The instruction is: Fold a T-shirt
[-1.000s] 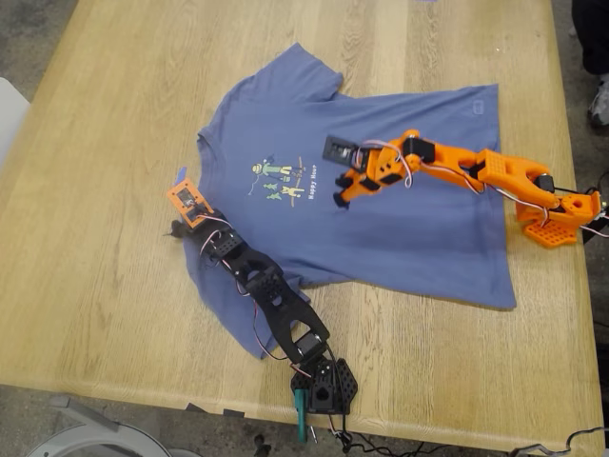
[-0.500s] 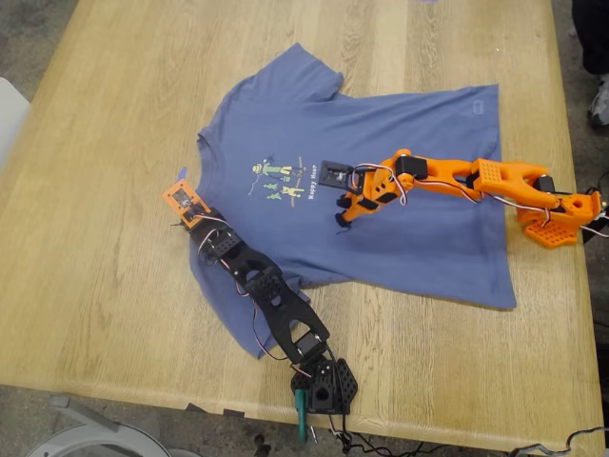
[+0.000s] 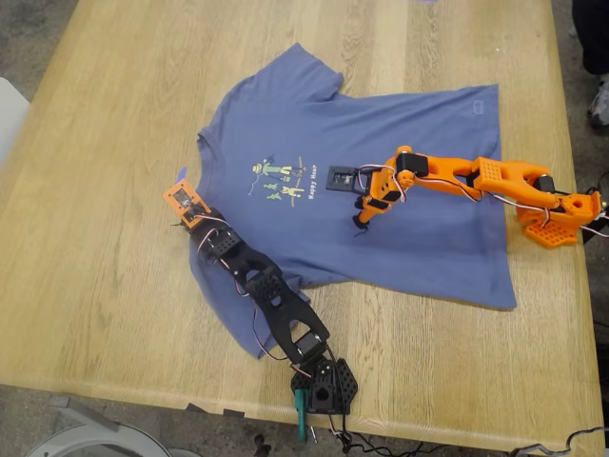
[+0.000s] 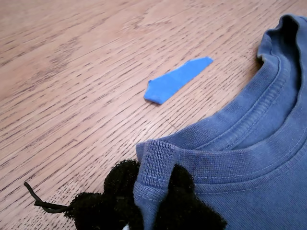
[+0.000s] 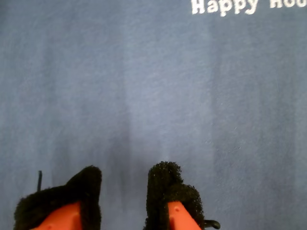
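The slate-blue T-shirt (image 3: 419, 228) lies spread flat, face up, on the wooden table, with its chest print (image 3: 283, 181) showing. My first gripper (image 3: 176, 228), on the black arm, is shut on the collar rim (image 4: 158, 158) at the shirt's shoulder edge; its black padded fingers (image 4: 182, 201) pinch the ribbed hem. My second gripper (image 3: 360, 221), on the orange arm, is over the shirt's middle, to the exterior view's right of the print. Its black-padded fingertips (image 5: 165, 179) stand a little apart with bare cloth (image 5: 144, 96) between them, holding nothing. White print text (image 5: 240, 5) lies ahead of it.
A small blue tape strip (image 4: 176, 80) lies on the bare wood beside the collar, also in the exterior view (image 3: 181, 174). The black arm's base (image 3: 324, 386) is clamped at the table's near edge, the orange base (image 3: 557, 224) at the exterior view's right edge. A person's shoe (image 3: 599, 100) shows there.
My second gripper has swung from near the print toward the near side and the exterior view's right, lower over the cloth. The first arm has not moved.
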`<state>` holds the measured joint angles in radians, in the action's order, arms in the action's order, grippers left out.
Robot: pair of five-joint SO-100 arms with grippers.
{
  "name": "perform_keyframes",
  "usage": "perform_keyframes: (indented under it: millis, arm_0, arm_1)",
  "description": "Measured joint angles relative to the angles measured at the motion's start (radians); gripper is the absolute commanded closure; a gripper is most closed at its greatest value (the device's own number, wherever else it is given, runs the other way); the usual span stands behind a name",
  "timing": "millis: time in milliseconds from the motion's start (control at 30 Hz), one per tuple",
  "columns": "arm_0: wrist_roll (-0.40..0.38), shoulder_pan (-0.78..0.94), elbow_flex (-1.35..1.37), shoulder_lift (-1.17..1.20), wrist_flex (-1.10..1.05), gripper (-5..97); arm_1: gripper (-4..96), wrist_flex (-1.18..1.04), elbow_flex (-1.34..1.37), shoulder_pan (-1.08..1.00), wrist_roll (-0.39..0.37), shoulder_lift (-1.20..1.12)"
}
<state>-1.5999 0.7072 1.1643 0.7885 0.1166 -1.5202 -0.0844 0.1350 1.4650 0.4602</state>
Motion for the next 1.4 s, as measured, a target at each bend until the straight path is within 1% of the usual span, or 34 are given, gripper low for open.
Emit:
perform_keyframes:
  millis: [267, 567, 800, 933, 1067, 1167, 1400]
  arm_0:
    - [-0.006, 0.017, -0.002, 0.035, 0.067, 91]
    - [-0.008, 0.017, -0.002, 0.089, 0.143, 91]
    - [-0.008, 0.015, 0.000, 0.161, 0.219, 91]
    - [-0.008, 0.002, 0.000, 0.210, 0.268, 91]
    - [-0.008, -0.009, 0.000, 0.241, 0.287, 91]
    - [-0.015, -0.009, 0.000, 0.241, 0.287, 91]
    - [-0.017, -0.023, 0.023, 0.293, 0.322, 91]
  arm_1:
    - [68.9, 0.123, -0.002, 0.005, -0.021, -0.100]
    - [69.9, 0.262, -0.029, 0.011, -0.028, -0.199]
    - [71.1, 0.311, -0.041, 0.011, -0.026, -0.256]
    - [68.7, 0.337, -0.046, 0.002, -0.026, -0.281]
    - [66.9, 0.377, -0.046, 0.000, -0.058, -0.296]
    - [68.4, 0.416, -0.048, -0.002, -0.078, -0.319]
    - [70.4, 0.453, -0.049, -0.015, -0.080, -0.365]
